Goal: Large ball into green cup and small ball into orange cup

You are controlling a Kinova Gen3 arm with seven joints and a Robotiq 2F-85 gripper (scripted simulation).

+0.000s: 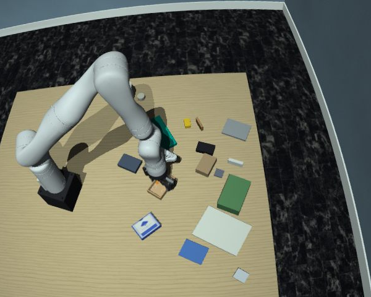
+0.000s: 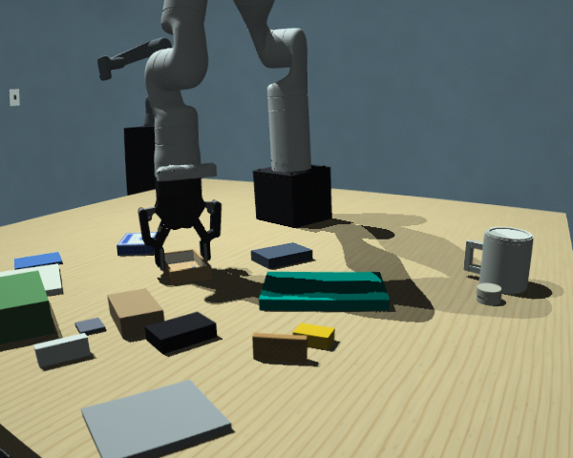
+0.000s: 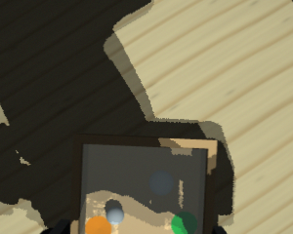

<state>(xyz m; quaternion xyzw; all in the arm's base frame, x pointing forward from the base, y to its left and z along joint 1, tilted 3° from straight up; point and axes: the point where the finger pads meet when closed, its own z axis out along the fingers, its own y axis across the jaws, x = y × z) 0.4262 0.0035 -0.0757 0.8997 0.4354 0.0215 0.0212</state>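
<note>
The wooden puzzle (image 1: 156, 190) (image 2: 185, 268) (image 3: 190, 144) lies flat on the table, a small open-framed box under a clear cover. In the wrist view a small pale ball sits just above the orange cup (image 3: 98, 226). A larger dark ball lies up and to the left of the green cup (image 3: 184, 223). My gripper (image 1: 160, 181) (image 2: 183, 260) reaches straight down over the puzzle, with a finger on each side, and is still open. The puzzle's near edge is cut off at the bottom of the wrist view.
A teal block (image 1: 164, 132) (image 2: 324, 290) and a dark blue box (image 1: 130, 163) (image 2: 282, 255) lie close by. A tan box (image 1: 206, 164) (image 2: 135, 307), a black box (image 1: 205, 148), a green box (image 1: 234, 193) and a blue-white box (image 1: 146, 225) surround the spot. A grey mug (image 2: 506, 259) stands far off.
</note>
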